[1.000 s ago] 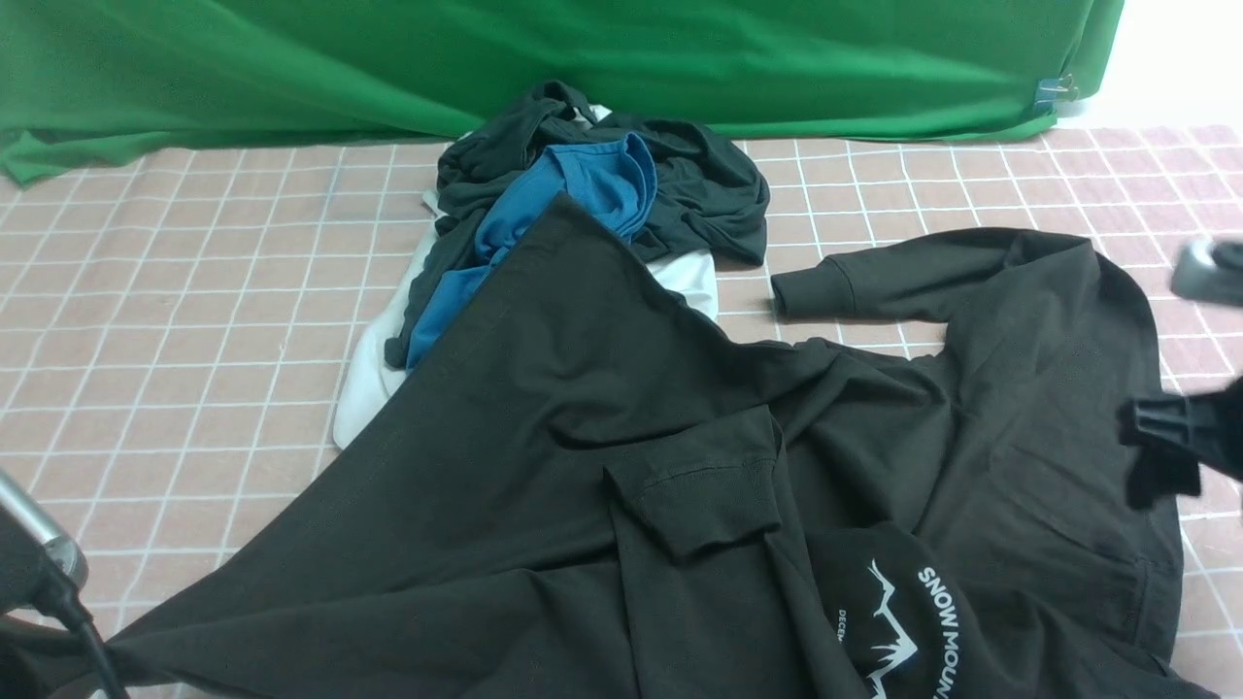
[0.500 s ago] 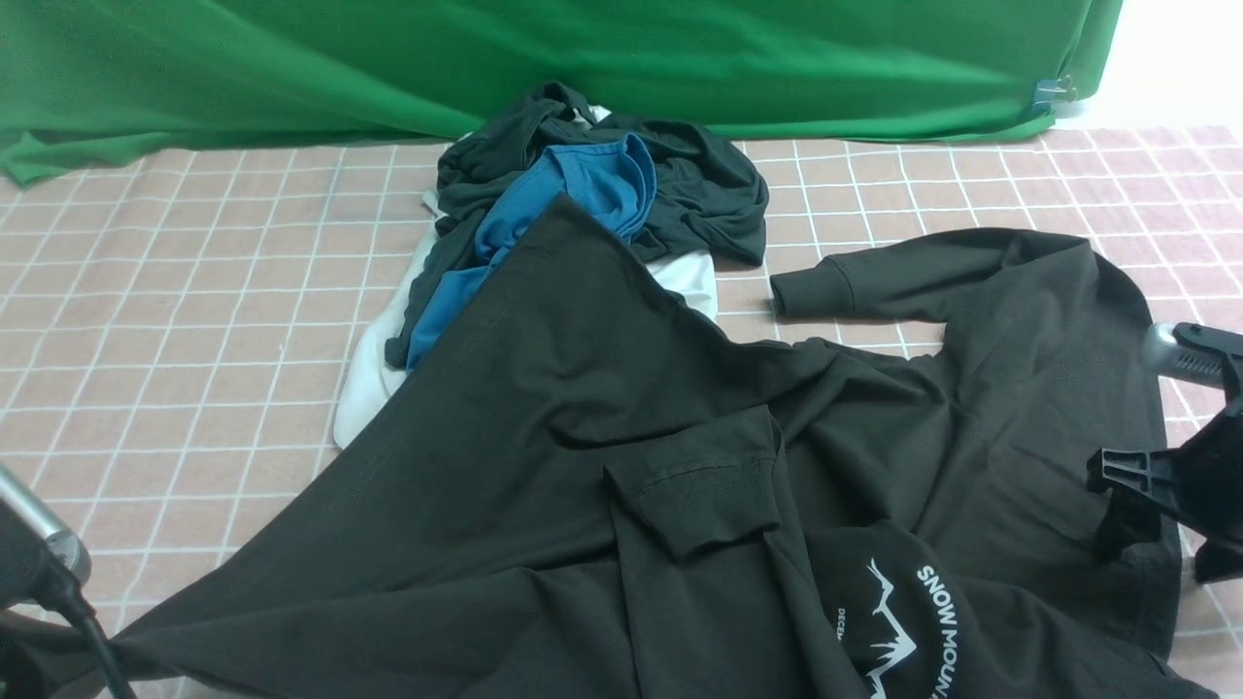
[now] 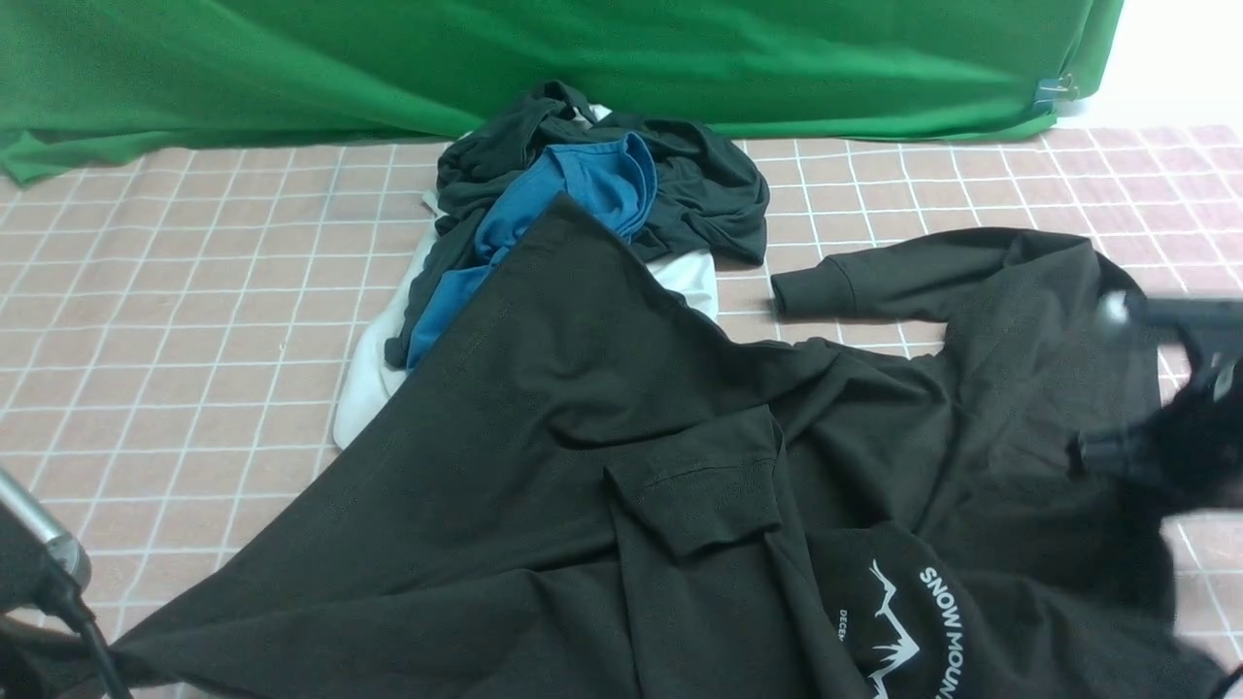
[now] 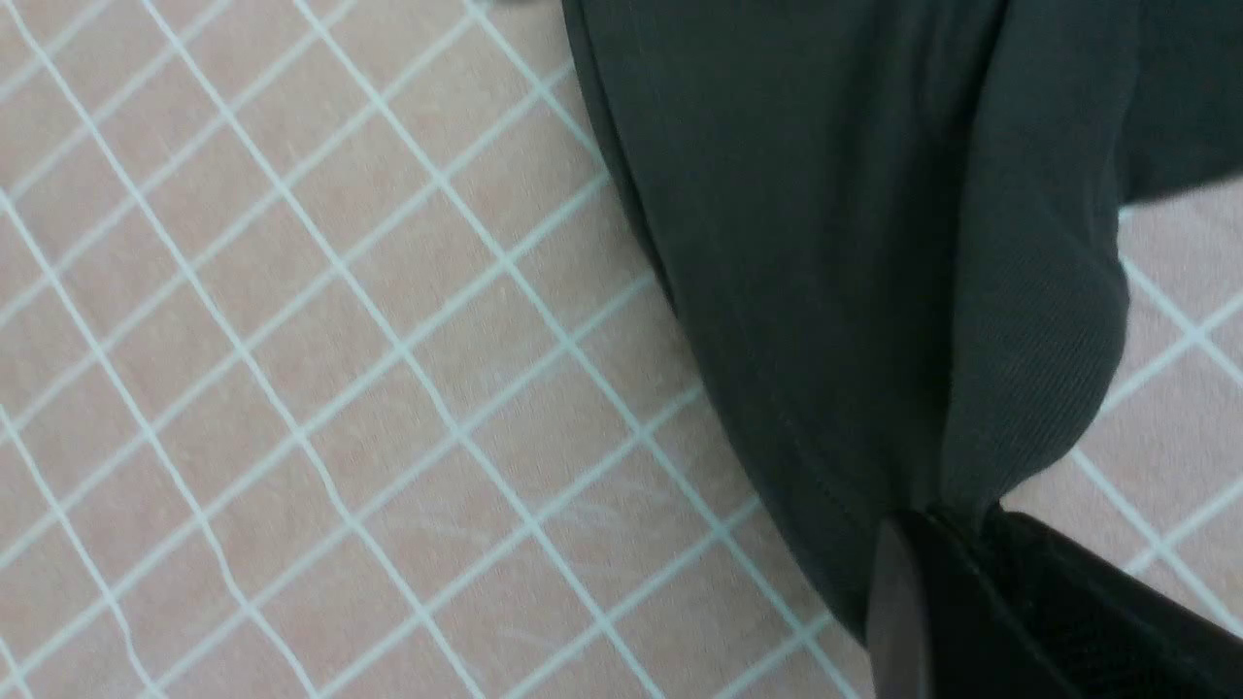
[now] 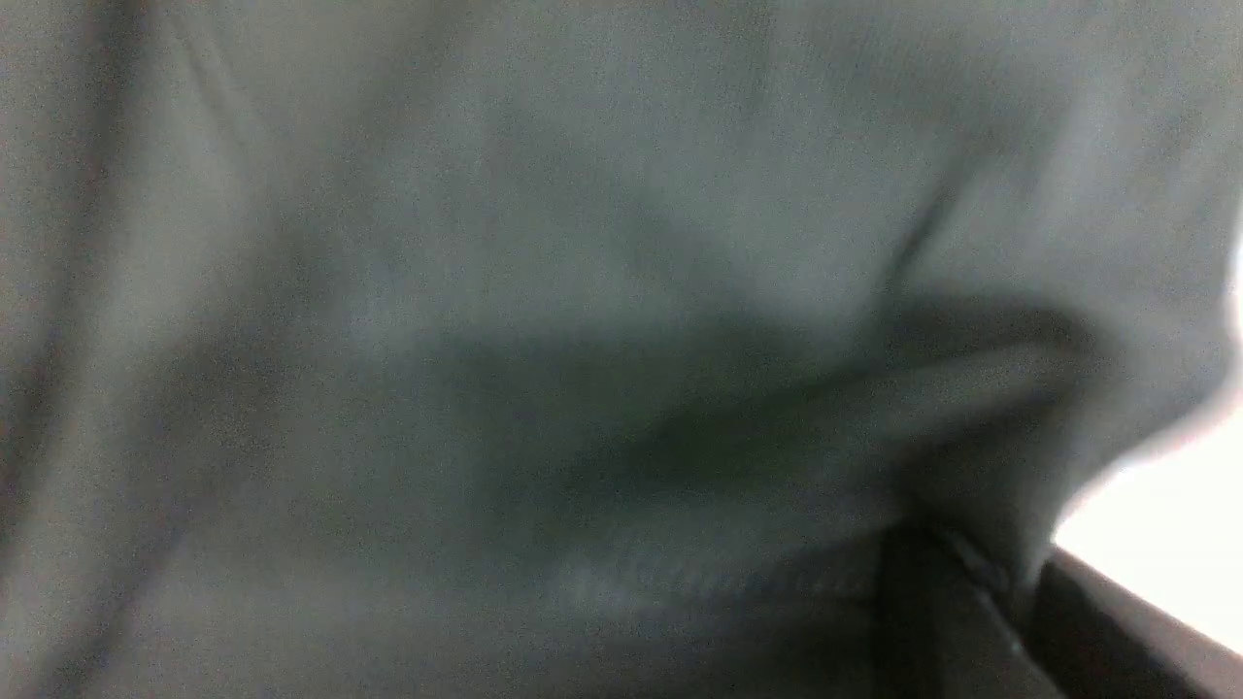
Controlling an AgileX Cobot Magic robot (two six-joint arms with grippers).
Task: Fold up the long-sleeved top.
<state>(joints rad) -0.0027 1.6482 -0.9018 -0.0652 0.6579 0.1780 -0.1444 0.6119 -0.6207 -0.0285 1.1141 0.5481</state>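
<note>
The long-sleeved top, black with a white mountain logo, lies spread and rumpled over the checked cloth. One sleeve cuff points left at the back right. My left gripper sits at the near left corner, shut on the top's ribbed hem; the left wrist view shows the hem pinched in the left gripper. My right gripper, blurred, is at the top's right edge. In the right wrist view the right gripper is shut on a fold of the dark fabric.
A heap of clothes lies behind the top: a blue T-shirt, a dark garment and a white one. A green backdrop closes the far side. Pink checked cloth covers the table.
My right gripper has moved in over the top's right edge and gone from open to shut on the fabric, which has lifted slightly there. The left gripper has not moved.
</note>
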